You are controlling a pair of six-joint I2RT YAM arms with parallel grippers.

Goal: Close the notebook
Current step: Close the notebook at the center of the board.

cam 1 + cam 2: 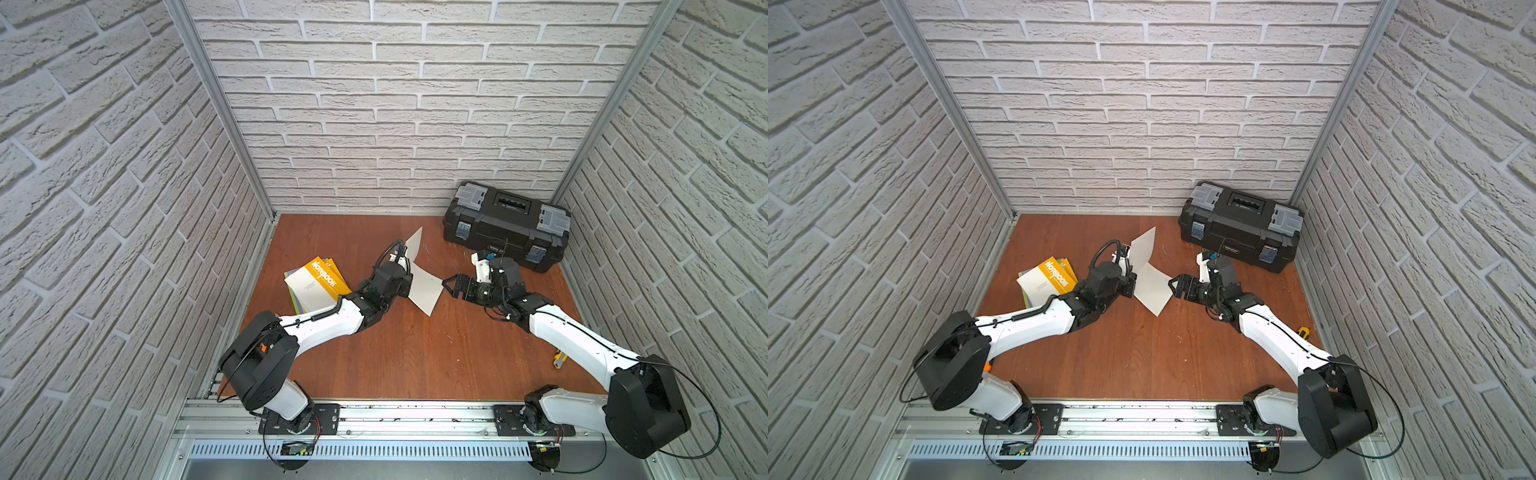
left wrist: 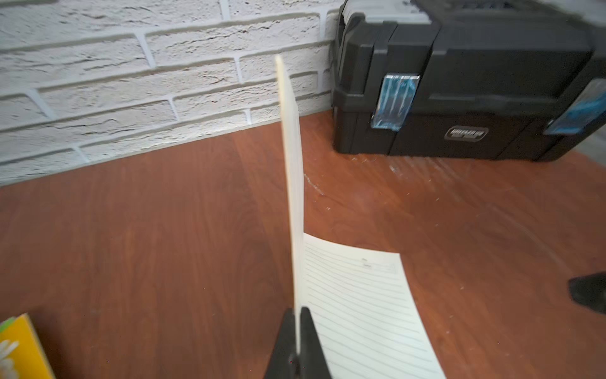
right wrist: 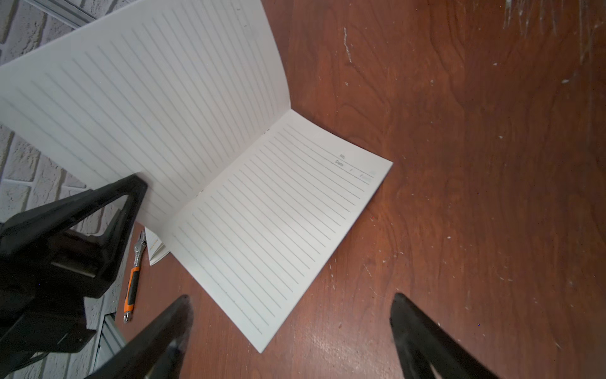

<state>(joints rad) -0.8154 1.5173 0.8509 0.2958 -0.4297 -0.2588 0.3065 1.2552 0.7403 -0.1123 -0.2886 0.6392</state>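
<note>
The notebook point(image 1: 424, 286) lies open near the middle of the worktop point(image 1: 395, 353), between the two arms. Its pages are white with fine grey ruled lines, and a small printed header sits at one corner of the flat page. One half rests flat on the wood. The other half stands raised, nearly upright from the fold, and bows slightly, so the two halves form an L shape.

The left end effector point(image 2: 297, 313) is clenched on the near edge of the raised half, with the paper pinched between its black fingers. The right end effector point(image 1: 448, 287) is released, its jaws spread wide and grasping nothing, and its tips hover just beside the outer edge of the flat page.

The worktop is reddish-brown wood grain, scuffed with pale scratches. A stack of notebooks point(image 1: 318, 284) topped by a yellow cover lies toward the left side. A black toolbox point(image 1: 505, 226) with grey latches sits in the back right corner. An orange-handled adjustable wrench point(image 3: 132, 285) shows in the right wrist view. White brick-patterned walls point(image 1: 374, 104) enclose three sides.
</note>
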